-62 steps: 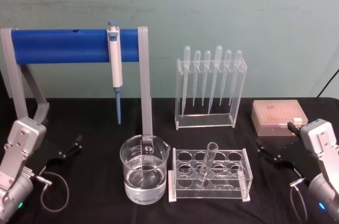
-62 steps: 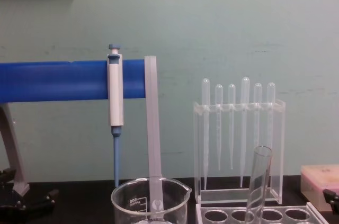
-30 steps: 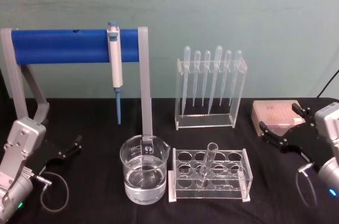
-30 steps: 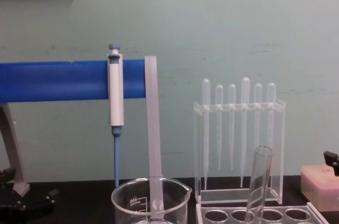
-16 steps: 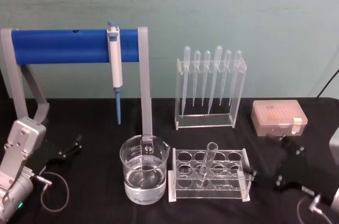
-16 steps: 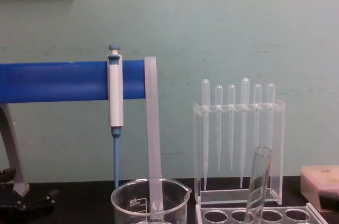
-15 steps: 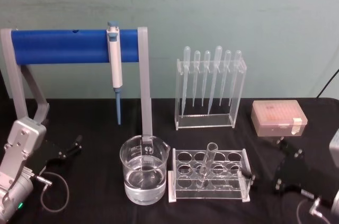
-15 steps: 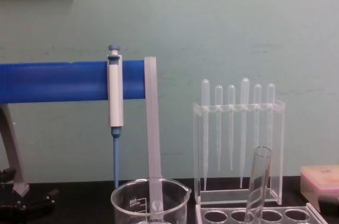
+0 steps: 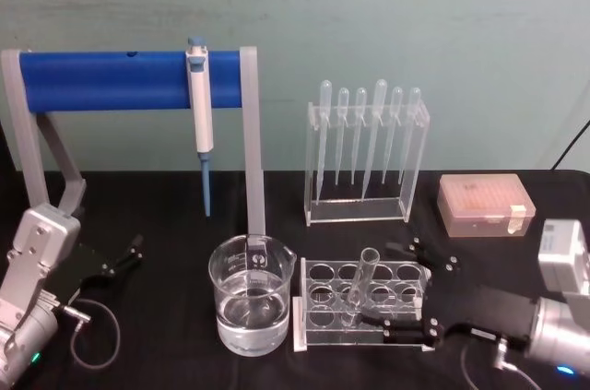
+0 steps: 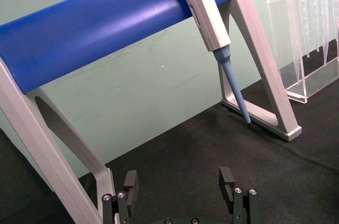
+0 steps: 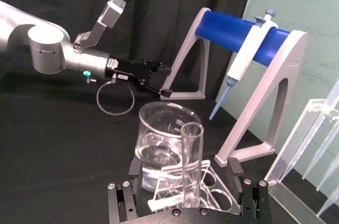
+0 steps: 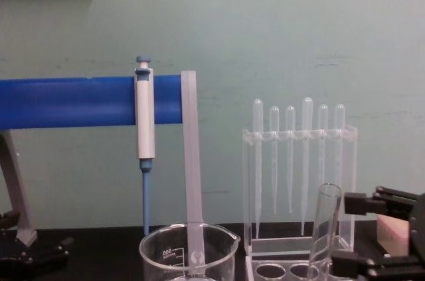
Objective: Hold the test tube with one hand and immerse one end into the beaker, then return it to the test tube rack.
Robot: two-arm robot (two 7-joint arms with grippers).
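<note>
You brought the right gripper point(image 9: 380, 284) to the rack point(image 9: 300, 316), its fingers wide apart just beside the tilted tube point(image 9: 360, 284) and holding nothing. Grasping, dipping in the beaker point(image 9: 252, 293) and returning were all left to do. The left gripper point(image 9: 127, 256) rested spread and empty on the surface point(image 9: 166, 206).

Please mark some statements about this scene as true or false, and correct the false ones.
1. The tube leans in the rack. True.
2. The right gripper is shut on the tube. False: it is open beside the tube, not gripping it.
3. The beaker holds clear liquid. True.
4. The left gripper hovers over the beaker. False: it sits open at the left of the table, apart from the beaker.
</note>
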